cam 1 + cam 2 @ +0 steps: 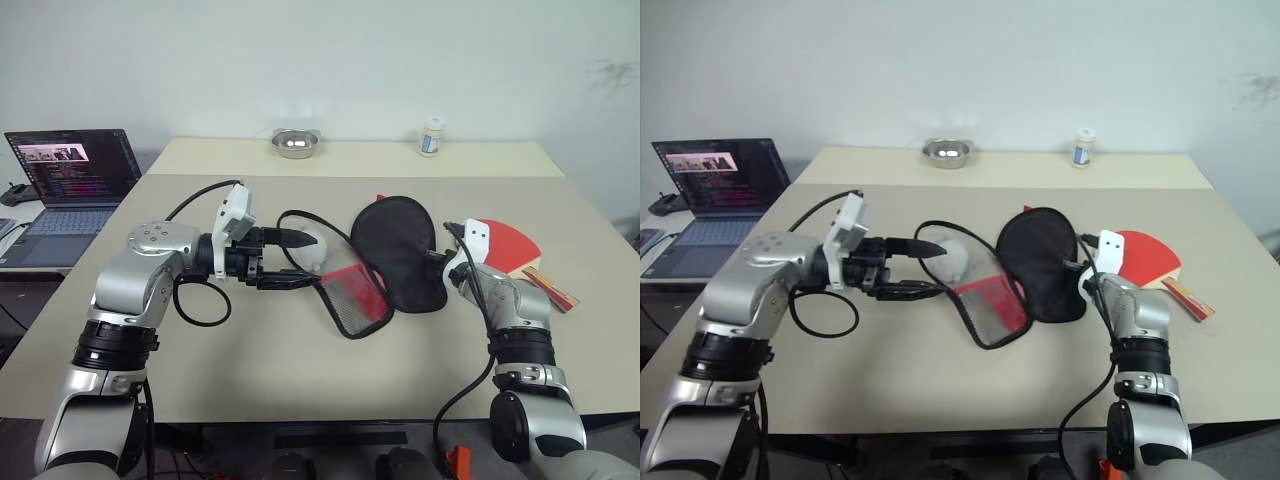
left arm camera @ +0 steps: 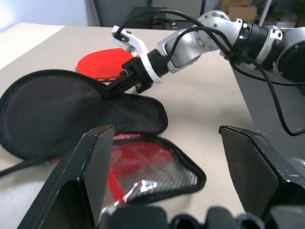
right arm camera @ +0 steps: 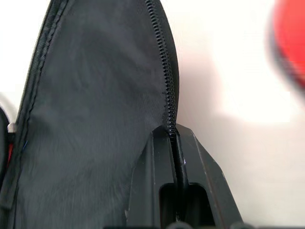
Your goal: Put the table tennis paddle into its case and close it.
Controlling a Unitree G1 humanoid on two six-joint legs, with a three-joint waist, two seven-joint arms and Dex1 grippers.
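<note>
The case lies unzipped and spread open mid-table, its black half (image 1: 400, 250) held up off the table and its red mesh half (image 1: 352, 295) folded out toward me. My right gripper (image 3: 171, 131) is shut on the zipper edge of the black half, at its right side (image 1: 440, 262). My left gripper (image 1: 305, 260) points right and stands open at the left of the case, its lower finger (image 1: 295, 283) against the rim of the mesh half. The table tennis paddle (image 1: 508, 245) lies flat, red face up, just right of my right gripper, with its striped handle (image 1: 552, 290) pointing toward the table's right edge.
A second table abuts at the back and carries a metal bowl (image 1: 296, 143) and a small white bottle (image 1: 432, 137). An open laptop (image 1: 75, 180) sits on a side desk at the far left. A black cable (image 1: 200, 300) loops under my left arm.
</note>
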